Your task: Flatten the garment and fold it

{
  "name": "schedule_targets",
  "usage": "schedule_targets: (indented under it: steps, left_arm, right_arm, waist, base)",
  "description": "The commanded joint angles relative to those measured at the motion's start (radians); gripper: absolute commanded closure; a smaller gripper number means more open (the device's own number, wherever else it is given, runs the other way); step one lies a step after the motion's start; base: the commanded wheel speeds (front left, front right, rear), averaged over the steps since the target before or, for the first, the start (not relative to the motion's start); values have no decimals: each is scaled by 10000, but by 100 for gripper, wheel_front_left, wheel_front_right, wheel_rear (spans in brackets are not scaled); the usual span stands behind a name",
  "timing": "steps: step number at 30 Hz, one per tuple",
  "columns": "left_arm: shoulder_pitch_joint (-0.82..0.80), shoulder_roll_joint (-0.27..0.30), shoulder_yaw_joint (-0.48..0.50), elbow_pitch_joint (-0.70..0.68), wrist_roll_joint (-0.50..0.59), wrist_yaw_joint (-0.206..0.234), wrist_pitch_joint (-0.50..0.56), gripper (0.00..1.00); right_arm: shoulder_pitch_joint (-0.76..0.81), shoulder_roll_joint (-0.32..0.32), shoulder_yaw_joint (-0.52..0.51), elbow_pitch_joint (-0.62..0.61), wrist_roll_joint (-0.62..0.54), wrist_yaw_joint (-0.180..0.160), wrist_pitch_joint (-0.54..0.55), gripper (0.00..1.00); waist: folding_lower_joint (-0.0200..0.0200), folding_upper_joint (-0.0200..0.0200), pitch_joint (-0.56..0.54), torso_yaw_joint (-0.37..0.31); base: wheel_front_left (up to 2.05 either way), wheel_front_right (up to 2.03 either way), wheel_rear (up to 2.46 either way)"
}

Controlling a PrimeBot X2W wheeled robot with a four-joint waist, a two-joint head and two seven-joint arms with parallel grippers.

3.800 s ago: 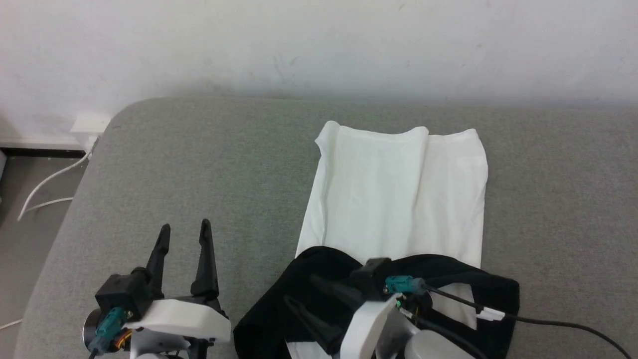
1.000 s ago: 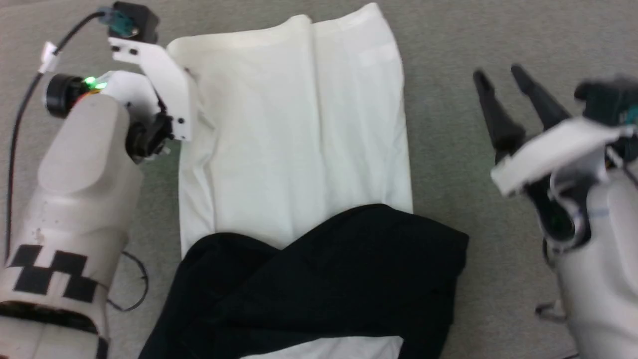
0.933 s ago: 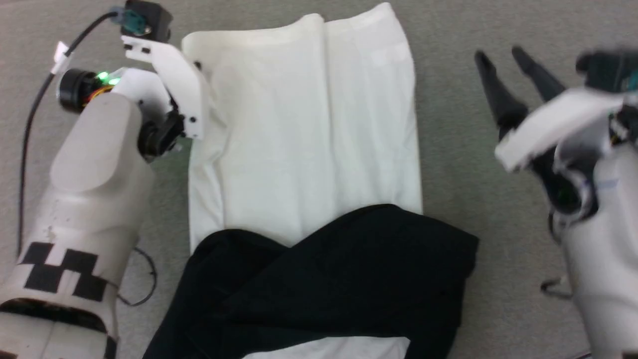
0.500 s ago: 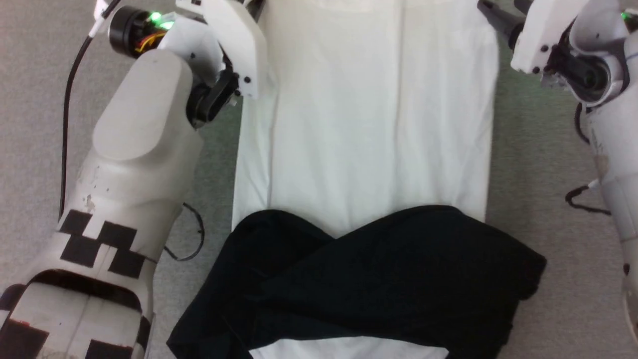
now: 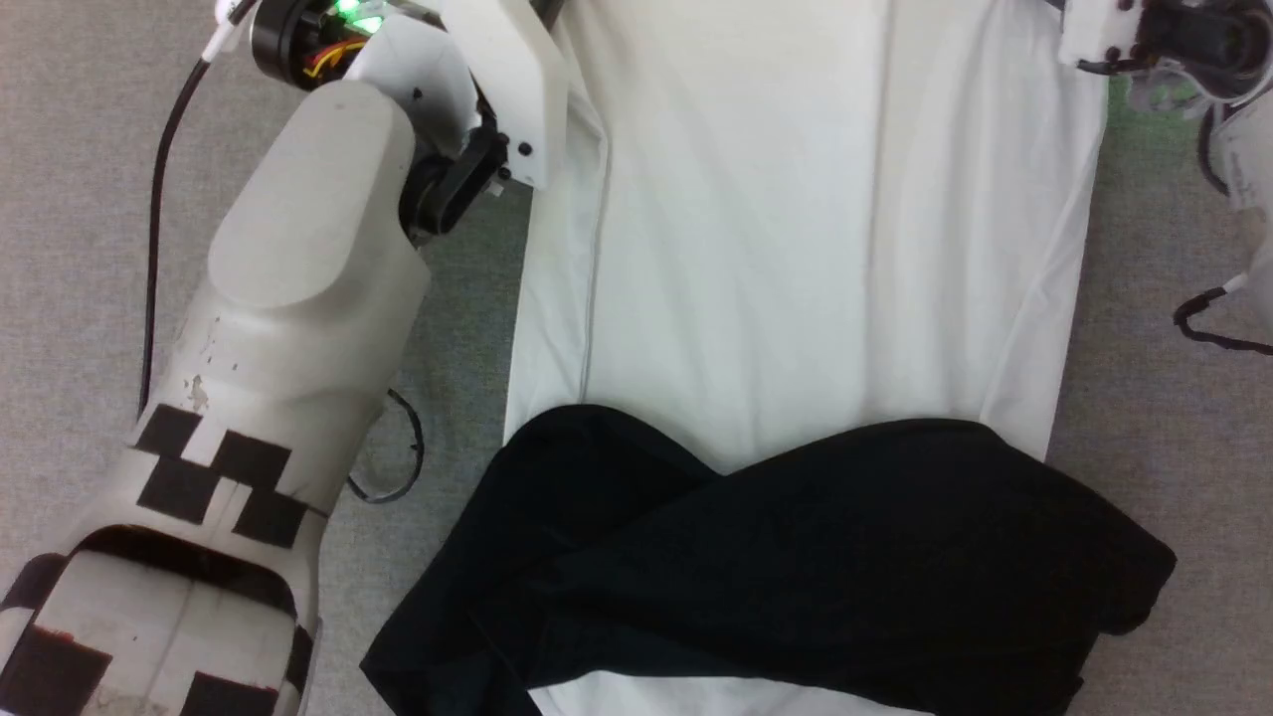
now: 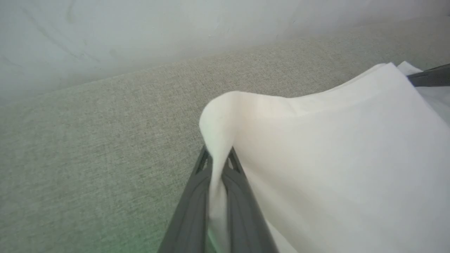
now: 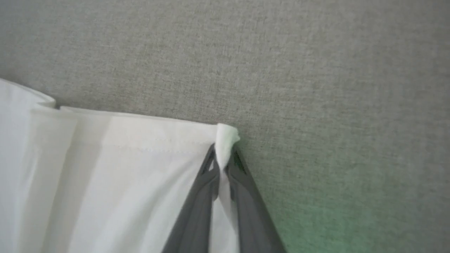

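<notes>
Grey surface (image 7: 316, 70); left gripper (image 6: 218, 157), right gripper (image 7: 223, 151) each pinch garment (image 5: 796, 249) corners

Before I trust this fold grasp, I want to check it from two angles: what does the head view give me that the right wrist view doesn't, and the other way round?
Head view: the garment laid out lengthwise, its black sleeves crossed over the near end of the white body, and the left arm at its left edge.
Right wrist view: the right gripper shut on a corner of the white hem, with a tuft of cloth poking past the fingertips.
Both: white fabric lying on the gray surface.
</notes>
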Motion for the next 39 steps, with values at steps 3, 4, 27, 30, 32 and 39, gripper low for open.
schedule_targets:
  steps: [3,4,27,30,32,39]
  left_arm:
    - [-212,135,-31,118,-50,-73,-214,100]
    - [-247,168,-23,157,-52,-76,-293,100]
    - [5149,1508,909,-3008,-1338,645,-2394,100]
    - [7047,1818,975,-4590,-1586,1187,-2148,100]
    - [8213,2112,966,-5613,-1751,1472,-1817,100]
    - [10961,2837,1060,-8278,-2049,2452,-1142,100]
  right_arm:
    - [944,220,455,356,21,-7,42,100]
    - [866,101,492,134,0,-7,-342,100]
    - [5996,-1496,1649,-5124,1176,-7,-5986,100]
    - [7649,-1618,1413,-6278,1350,-7,-5752,100]
    - [8759,-1594,1096,-6998,1409,-7,-5546,100]
    - [12005,-971,-351,-9273,1106,-7,-4824,100]
  waist:
    - [1,0,-196,-56]
    - [1,0,-270,-72]
    - [1,0,-4338,-426]
    - [1,0,-4627,-523]
    - [1,0,-4723,-554]
    - [1,0,-4842,-616]
  base:
    - [0,0,0]
    - [0,0,0]
    - [0,0,0]
    - [0,0,0]
    - [0,0,0]
    - [0,0,0]
